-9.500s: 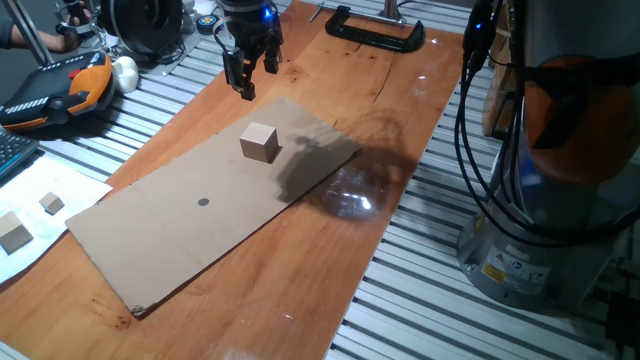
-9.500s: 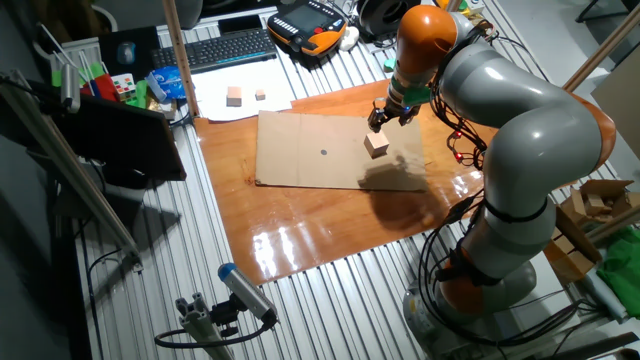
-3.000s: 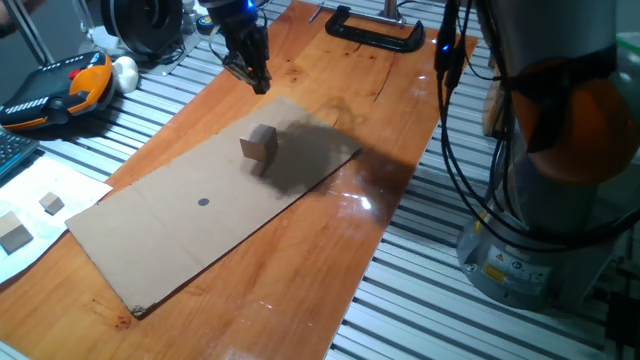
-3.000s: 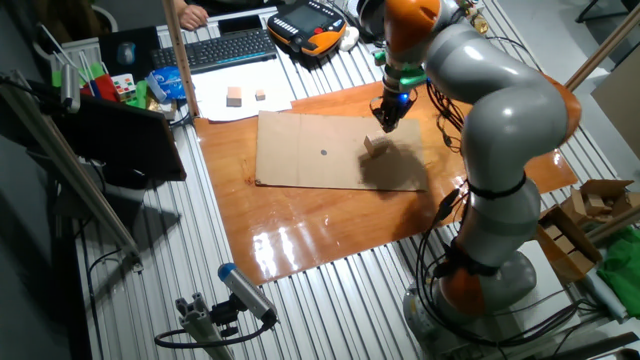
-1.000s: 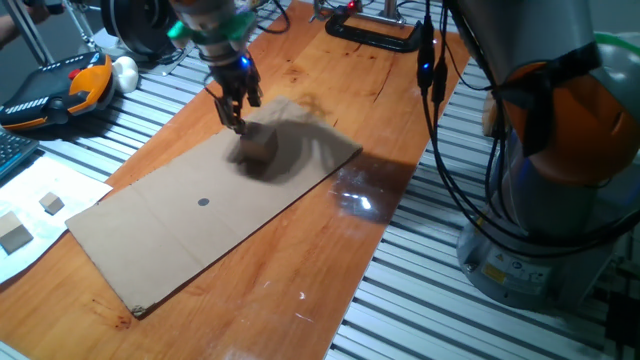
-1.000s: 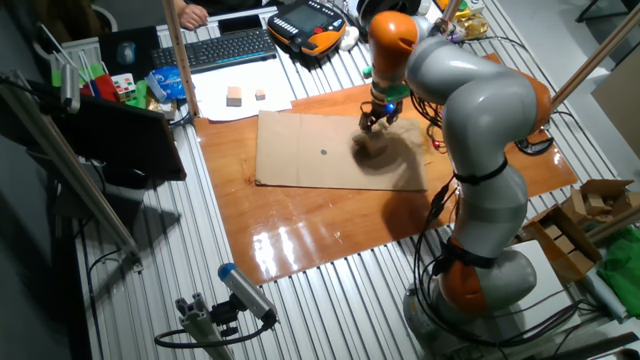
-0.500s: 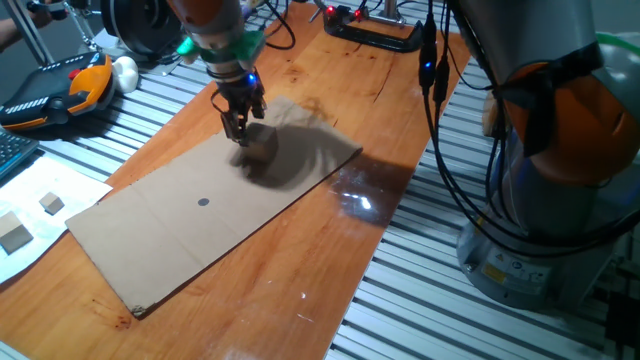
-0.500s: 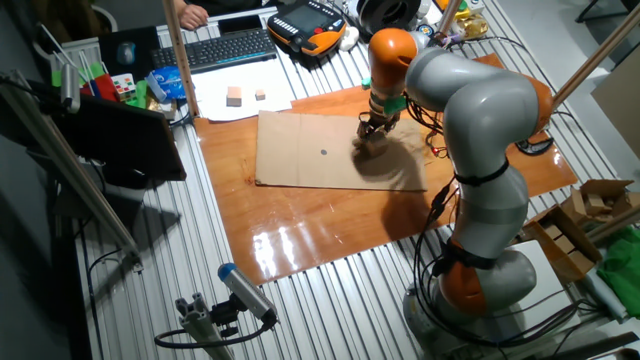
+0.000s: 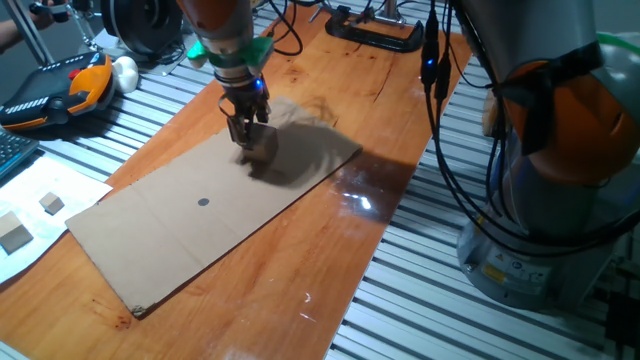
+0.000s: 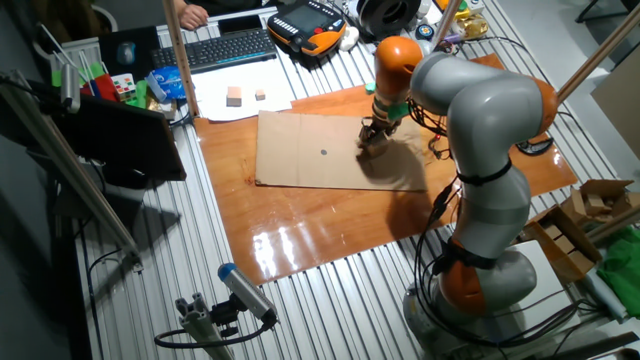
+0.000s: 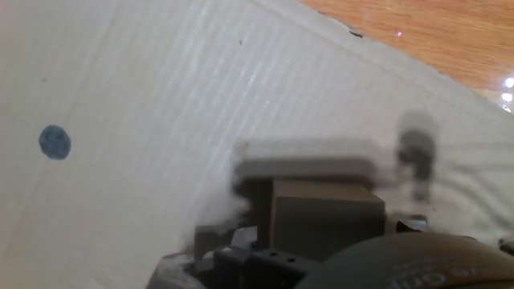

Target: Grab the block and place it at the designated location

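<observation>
Item: gripper [image 9: 247,136] straddling block [image 11: 325,217], still fully open; I'd centre, clamp squarely, before lifting toward dot [image 9: 203,202].

The cardboard sheet [image 9: 180,235] is flat brown, marked with a small dark dot [image 9: 203,201], bluish in the hand view. On it, the block [image 11: 325,217] looks shadowed brown. The tabletop [image 9: 400,120] is glossy orange-brown wood.

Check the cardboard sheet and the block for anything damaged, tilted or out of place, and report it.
Nothing stands out. The cardboard sheet lies flat on the wooden board. The block sits on it between the fingers of the tool, away from the dot. The hand view is blurred, so fine damage cannot be ruled out.
</observation>
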Controlling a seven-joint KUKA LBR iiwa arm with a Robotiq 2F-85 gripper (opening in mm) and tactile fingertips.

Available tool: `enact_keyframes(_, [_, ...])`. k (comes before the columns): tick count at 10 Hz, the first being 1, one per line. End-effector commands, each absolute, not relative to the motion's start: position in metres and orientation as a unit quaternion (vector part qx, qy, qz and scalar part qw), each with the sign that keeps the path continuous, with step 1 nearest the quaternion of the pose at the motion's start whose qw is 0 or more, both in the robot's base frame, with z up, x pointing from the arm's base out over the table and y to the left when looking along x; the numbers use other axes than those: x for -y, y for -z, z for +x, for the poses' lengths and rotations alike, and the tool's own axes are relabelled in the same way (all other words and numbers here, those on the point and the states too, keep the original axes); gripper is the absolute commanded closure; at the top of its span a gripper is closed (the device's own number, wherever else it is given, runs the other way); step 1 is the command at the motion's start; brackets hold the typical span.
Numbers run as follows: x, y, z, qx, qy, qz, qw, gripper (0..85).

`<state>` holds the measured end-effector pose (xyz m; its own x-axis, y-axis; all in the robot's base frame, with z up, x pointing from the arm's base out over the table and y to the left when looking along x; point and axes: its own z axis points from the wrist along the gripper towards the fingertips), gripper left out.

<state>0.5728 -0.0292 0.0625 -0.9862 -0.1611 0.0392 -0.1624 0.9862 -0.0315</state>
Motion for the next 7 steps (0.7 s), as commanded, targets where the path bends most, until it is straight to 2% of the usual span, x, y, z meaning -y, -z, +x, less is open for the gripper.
enact_keyframes(1, [0.0294, -0.0616, 0.5730, 0.996, -0.016, 0.081, 0.016, 4.3])
enact_keyframes(2, [0.0294, -0.0615, 0.5729, 0.997, -0.012, 0.081, 0.013, 9.7])
enact_keyframes(4, [0.0304, -0.0593, 0.5720, 0.997, -0.011, 0.080, 0.005, 25.7])
enact_keyframes(7, [0.0277, -0.0614, 0.5731, 0.997, -0.016, 0.078, -0.003, 39.0])
